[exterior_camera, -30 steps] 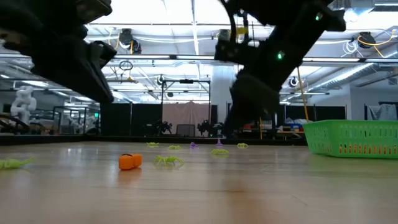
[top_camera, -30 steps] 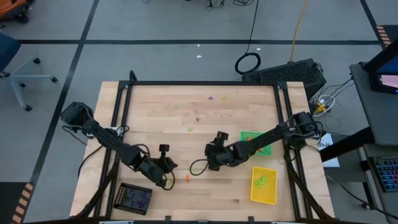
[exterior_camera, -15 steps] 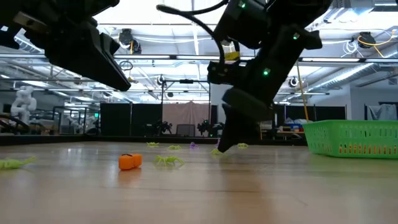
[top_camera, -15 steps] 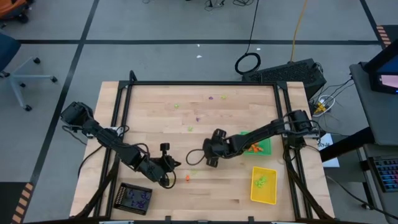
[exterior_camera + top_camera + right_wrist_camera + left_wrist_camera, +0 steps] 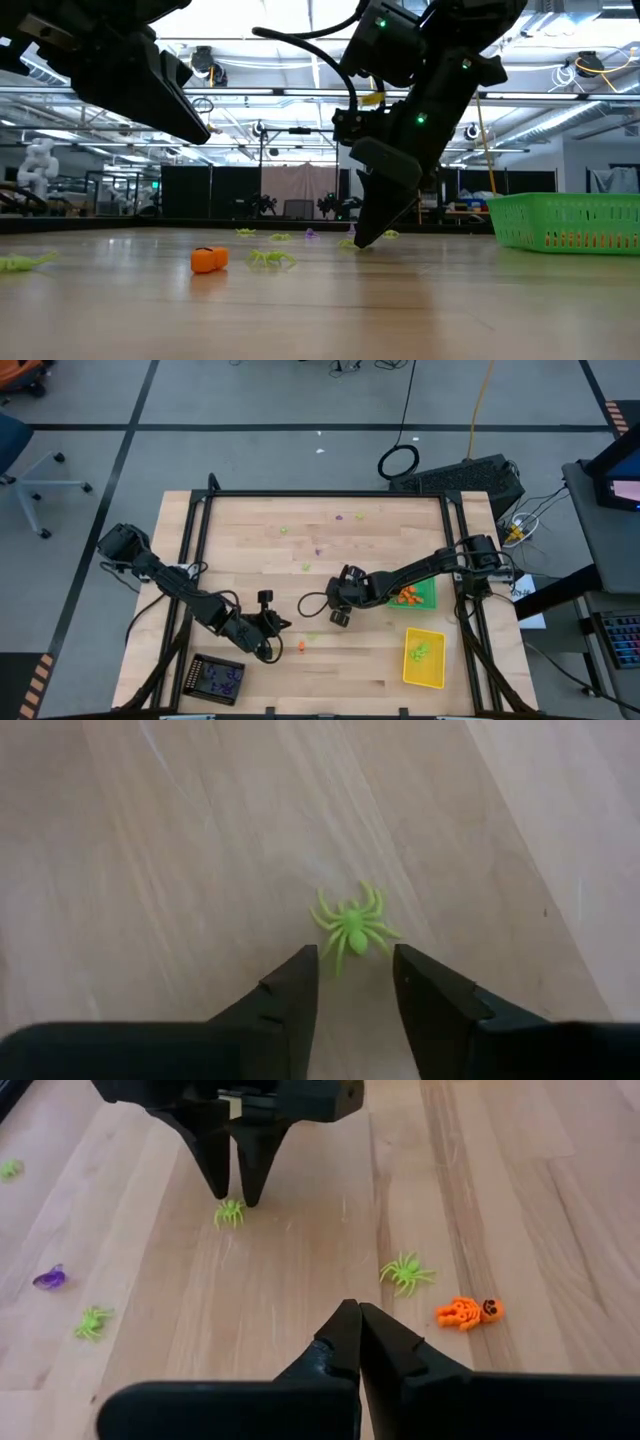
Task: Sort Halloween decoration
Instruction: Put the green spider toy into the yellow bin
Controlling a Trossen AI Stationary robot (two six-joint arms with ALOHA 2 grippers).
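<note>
1. The black tray (image 5: 217, 679) sits at the table's near left corner and holds purple trinkets; the yellow tray (image 5: 423, 657) sits at the near right and holds lime green ones.
2. The left gripper (image 5: 357, 1338) hangs above the wood just left of the orange trinket (image 5: 300, 646), its fingers pressed together and holding nothing.
3. A lime green spider (image 5: 405, 1271) lies just beside the orange trinket.
4. The right gripper (image 5: 354, 982) points down near the table centre, its tips close to the surface, with a narrow gap between its fingers.
5. A second lime green spider (image 5: 352, 927) lies on the wood just ahead of that gap, not gripped.
6. The green tray (image 5: 428, 597) stands behind the right arm and holds orange pieces.
7. More green and purple trinkets (image 5: 338, 517) lie scattered toward the far edge.
</note>
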